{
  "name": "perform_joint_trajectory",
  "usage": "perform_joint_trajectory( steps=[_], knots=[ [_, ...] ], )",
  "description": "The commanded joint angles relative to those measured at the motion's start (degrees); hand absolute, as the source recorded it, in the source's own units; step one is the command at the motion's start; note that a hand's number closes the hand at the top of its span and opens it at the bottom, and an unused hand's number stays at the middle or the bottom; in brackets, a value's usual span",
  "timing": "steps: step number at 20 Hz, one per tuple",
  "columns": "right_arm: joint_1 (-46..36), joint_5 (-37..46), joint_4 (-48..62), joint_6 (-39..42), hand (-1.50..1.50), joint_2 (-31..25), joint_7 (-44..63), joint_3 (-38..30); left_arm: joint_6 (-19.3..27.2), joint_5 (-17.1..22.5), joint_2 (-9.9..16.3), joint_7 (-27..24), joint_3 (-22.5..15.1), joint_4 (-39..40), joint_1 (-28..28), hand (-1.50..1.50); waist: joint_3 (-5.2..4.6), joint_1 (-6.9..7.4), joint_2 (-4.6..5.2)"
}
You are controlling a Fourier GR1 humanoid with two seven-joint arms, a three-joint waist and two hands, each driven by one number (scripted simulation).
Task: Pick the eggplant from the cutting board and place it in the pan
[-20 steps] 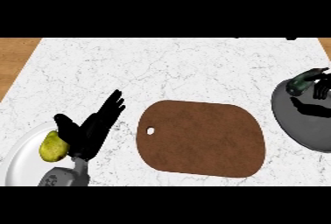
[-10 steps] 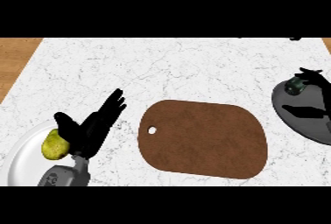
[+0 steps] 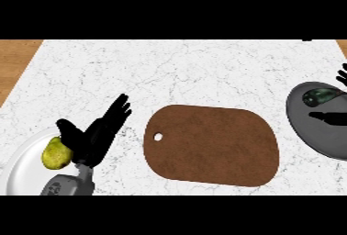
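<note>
A steep downward look at a white marbled surface [image 3: 203, 69] with a wooden strip at its far left edge.

In the middle lies a brown cutting board [image 3: 213, 144] with rounded corners and a small hanging hole near its left edge. Nothing lies on it.

At the right edge sits a grey pan [image 3: 301, 121], cut off by the frame. Inside it, towards the far side, rests a dark, greenish, glossy object that appears to be the eggplant [image 3: 320, 96]. The right hand's black thumb reaches over the pan just near of it.

The right robot hand [image 3: 343, 76] shows only as a few black fingertips at the right edge and a thumb reaching over the pan. Whether it is released or clenched cannot be told; it does not seem to touch the eggplant.

At the near left, the left robot hand [image 3: 95, 135] rests with fingers straight and spread, grasping nothing. Beside it is a white plate [image 3: 20, 167], partly cut off, carrying a yellow-green fruit [image 3: 57, 153], perhaps a pear, partly hidden behind the thumb.

The placing step looks finished. What seems to remain is for the right arm to draw clear of the pan.
</note>
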Motion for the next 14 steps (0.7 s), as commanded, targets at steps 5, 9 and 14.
perform_joint_trajectory(
  steps=[5, 9, 14],
  knots=[
    [4.20, 0.08, 2.01, 21.31, -1.50, -8.40, -3.39, 0.22, 0.00, -0.10, 0.36, -0.06, 1.07, 0.21, -0.28, 0.00, 0.10, -0.48, 0.09],
    [7.53, 0.19, 1.06, 26.10, -1.50, -9.05, -6.73, 0.56, 0.49, -0.28, -0.10, 2.15, -0.02, -0.99, -0.70, 0.00, 0.29, -0.72, 0.02],
    [9.77, -0.30, -0.57, 31.71, -1.50, -12.10, -7.62, 0.57, 0.38, 0.07, 0.12, 1.41, 0.52, -1.90, 1.32, 0.00, 0.27, -0.95, -0.36]
  ],
)
